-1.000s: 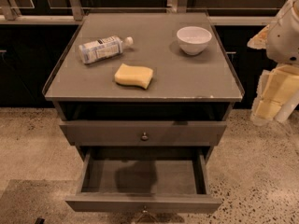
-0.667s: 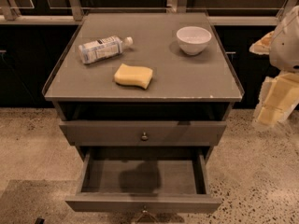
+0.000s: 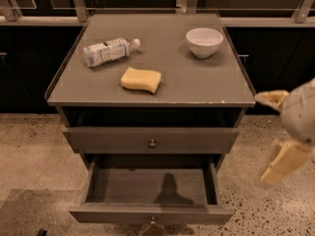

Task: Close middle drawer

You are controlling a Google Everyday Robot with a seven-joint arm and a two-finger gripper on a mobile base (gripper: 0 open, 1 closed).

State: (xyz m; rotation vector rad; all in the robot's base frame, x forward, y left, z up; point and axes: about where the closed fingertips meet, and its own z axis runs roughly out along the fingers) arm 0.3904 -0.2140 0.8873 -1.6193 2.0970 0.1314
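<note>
My gripper hangs with jaws spread wide and empty, to the right of the cabinet and apart from it. The middle drawer stands pulled far out of the cabinet's front, so I judge I must push it inward.

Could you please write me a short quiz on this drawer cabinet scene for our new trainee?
1. True or false: the middle drawer is pulled out and empty.
2. Besides the plastic bottle and the white bowl, what lies on the cabinet top? A) yellow sponge B) mug C) apple
3. Fill in: the gripper hangs open at the picture's ____ edge, touching nothing.
Key: 1 true; 2 A; 3 right.
</note>
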